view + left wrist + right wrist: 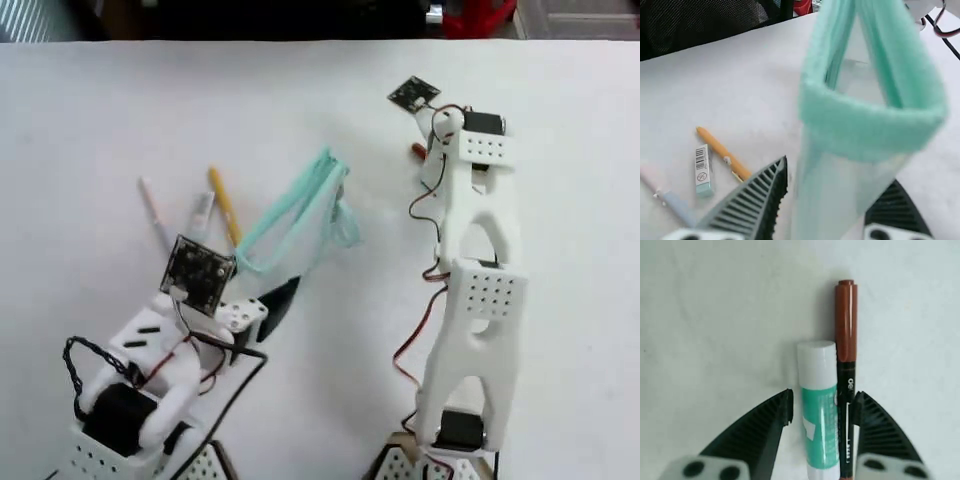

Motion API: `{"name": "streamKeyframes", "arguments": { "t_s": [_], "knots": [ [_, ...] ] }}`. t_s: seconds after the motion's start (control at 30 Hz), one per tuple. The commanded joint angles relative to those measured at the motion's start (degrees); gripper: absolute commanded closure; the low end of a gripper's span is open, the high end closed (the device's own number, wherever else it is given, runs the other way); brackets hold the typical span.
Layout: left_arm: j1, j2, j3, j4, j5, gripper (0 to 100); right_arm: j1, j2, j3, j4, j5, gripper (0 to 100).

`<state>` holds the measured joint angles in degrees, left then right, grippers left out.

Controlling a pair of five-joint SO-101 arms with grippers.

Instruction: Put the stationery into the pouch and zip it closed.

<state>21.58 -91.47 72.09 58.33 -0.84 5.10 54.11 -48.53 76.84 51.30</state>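
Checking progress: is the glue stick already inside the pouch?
No, the glue stick lies on the table beside a brown pen, inside the open right gripper, away from the pouch.

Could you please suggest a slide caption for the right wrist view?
Right end effector open, straddling a glue stick and brown marker lying side by side on the white table.

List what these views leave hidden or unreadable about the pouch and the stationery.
Inside of the pouch: left wrist view, its own blurred teal rim blocks it.
Zip slider's place: high view, too small to find.
Near ends of the glue stick and brown marker: right wrist view, cut off by the picture's edge.
Pale pen: left wrist view, cut by the edge.
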Motion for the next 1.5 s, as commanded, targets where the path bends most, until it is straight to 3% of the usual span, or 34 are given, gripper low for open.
{"name": "streamKeyframes", "arguments": {
  "t_s": [0.0,0.13,0.3,0.37,0.6,0.83,1.0,1.47],
  "knots": [
    [-0.13,-0.22,0.44,-0.62,0.7,75,-0.4,1.19,-4.66,0.31,0.7,81.7],
    [-0.22,-0.22,2.64,-3.34,0.7,75,-0.75,2.24,-4.92,1.45,0.88,83.1],
    [-0.22,-0.22,3.25,-4.04,0.7,75,-0.75,2.33,-5.98,1.45,0.97,99.0],
    [-0.22,-0.22,3.25,-4.04,0.7,75,-0.4,2.15,-6.42,2.42,0.97,96.7],
    [-0.22,-0.22,3.25,-4.04,0.97,75,-0.92,-2.95,-23.82,21.93,0.44,98.0],
    [-3.03,-0.22,3.25,-4.31,1.05,75,0.04,-18.15,-27.87,22.02,-12.57,98.1],
    [-6.64,-0.22,4.84,-7.38,1.14,75,-1.98,-34.95,-21.71,22.11,-23.82,98.1],
    [-6.73,-0.22,6.68,-9.67,1.14,75,-22.2,-91.3,25.85,18.86,-24.53,98.1]
  ]
}}
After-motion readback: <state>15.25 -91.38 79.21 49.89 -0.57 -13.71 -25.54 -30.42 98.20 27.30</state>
